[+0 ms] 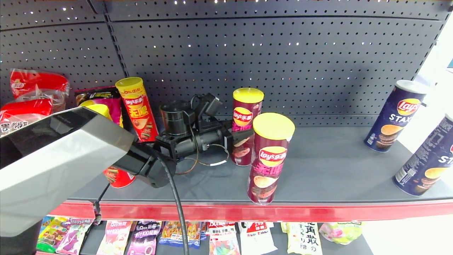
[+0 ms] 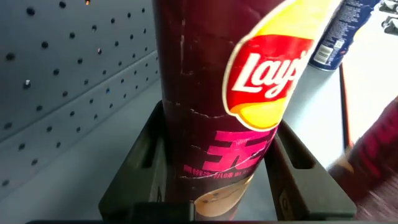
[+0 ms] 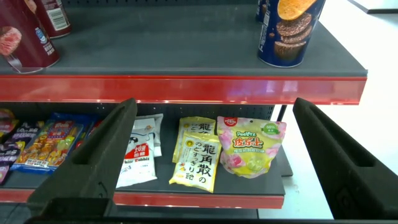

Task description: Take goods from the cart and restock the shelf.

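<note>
Maroon, yellow-lidded can (image 1: 247,106) stands upright on the shelf (image 1: 329,166), clamped in my left claw (image 1: 242,136); its twin (image 1: 269,159) sits at five o'clock, two blue cans (image 1: 393,117) far at three. My right claw (image 3: 214,124) hangs spread and empty. Restocking, I judge, is partway: this can awaits release.

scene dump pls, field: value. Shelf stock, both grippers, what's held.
shelf: grey deck, red front edge
left gripper: closed on the rear maroon can, fingers against both its sides
rear maroon can: upright on the shelf, yellow lid
front maroon can: upright near the front edge, free of the gripper
blue cans: two, standing at the robot's right end
red can: by the back panel, to the left
right gripper: open, empty, low in front of the lower shelf
snack bags: lying on the lower shelf
</note>
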Available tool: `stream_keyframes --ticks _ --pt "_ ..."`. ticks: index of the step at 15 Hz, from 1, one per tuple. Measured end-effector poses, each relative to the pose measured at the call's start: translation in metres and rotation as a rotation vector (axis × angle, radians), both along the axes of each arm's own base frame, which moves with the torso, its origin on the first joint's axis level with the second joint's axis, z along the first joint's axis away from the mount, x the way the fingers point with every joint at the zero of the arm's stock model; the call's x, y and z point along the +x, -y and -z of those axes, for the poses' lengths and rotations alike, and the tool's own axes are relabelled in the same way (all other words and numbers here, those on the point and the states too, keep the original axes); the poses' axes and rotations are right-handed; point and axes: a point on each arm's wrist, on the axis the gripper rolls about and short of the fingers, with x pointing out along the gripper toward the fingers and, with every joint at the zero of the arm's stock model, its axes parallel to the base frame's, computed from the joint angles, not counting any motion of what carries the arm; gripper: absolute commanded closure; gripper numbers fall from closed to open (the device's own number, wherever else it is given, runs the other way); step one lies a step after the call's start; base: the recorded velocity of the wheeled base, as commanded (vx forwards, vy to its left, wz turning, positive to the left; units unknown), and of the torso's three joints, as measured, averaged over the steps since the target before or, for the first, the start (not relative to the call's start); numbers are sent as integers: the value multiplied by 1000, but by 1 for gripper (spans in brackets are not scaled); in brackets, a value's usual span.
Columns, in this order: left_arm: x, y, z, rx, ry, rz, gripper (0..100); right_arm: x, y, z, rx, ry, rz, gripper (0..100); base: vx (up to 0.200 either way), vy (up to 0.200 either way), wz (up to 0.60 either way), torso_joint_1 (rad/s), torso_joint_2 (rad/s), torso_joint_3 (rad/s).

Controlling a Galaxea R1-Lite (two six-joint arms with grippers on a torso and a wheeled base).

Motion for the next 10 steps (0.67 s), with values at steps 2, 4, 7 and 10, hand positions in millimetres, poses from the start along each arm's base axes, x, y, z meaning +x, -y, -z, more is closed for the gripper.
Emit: stream_keyframes --ticks 2,4,7,10 --pt "4 6 0 -9 16 2 100 0 0 0 0 0 0 0 0 0 0 0 0 0" --pt "6 9 0 -14 24 6 100 0 0 0 0 0 0 0 0 0 0 0 0 0" --pt "13 14 -2 -28 49 6 100 0 0 0 0 0 0 0 0 0 0 0 0 0" --pt "18 17 1 -44 78 5 100 0 0 0 0 0 0 0 0 0 0 0 0 0"
